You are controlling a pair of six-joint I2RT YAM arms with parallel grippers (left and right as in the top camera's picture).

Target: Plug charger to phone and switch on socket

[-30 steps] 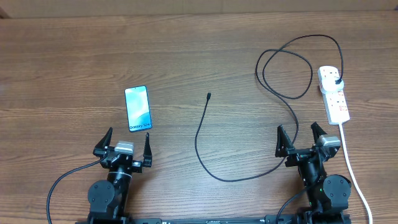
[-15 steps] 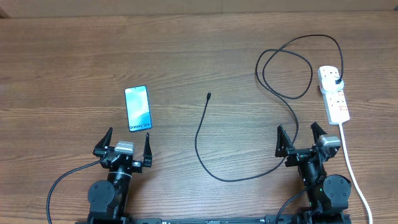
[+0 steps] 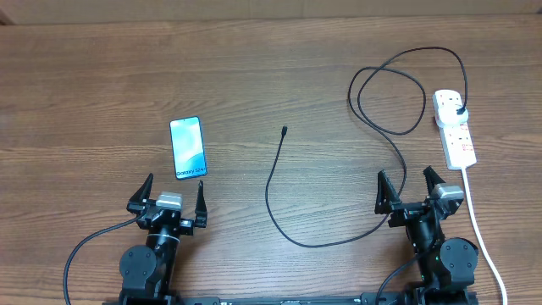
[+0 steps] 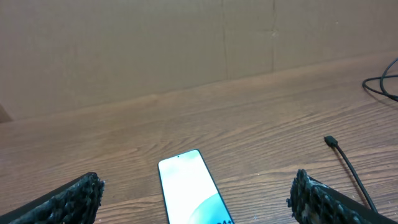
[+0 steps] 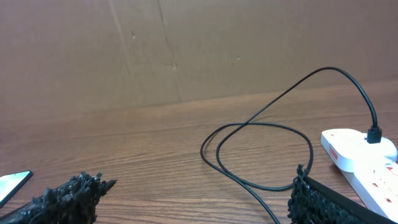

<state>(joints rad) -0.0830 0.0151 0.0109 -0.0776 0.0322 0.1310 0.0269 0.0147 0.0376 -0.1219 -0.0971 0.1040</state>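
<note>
The phone [image 3: 187,147] lies flat on the wooden table, screen up, just beyond my open left gripper [image 3: 169,196]; it also shows in the left wrist view [image 4: 191,194] between the fingers [image 4: 196,208]. The charger cable [image 3: 273,196] runs from its free connector tip [image 3: 284,130] in the middle, loops at the right, and its plug [image 3: 459,109] sits in the white power strip [image 3: 455,129]. My right gripper [image 3: 410,190] is open and empty, near the cable and the strip. The right wrist view shows the cable loop [image 5: 261,155] and strip [image 5: 364,155] beyond the fingers [image 5: 199,205].
The strip's white cord [image 3: 483,237] runs along the right side toward the front edge, beside my right arm. A brown cardboard wall [image 4: 155,43] stands behind the table.
</note>
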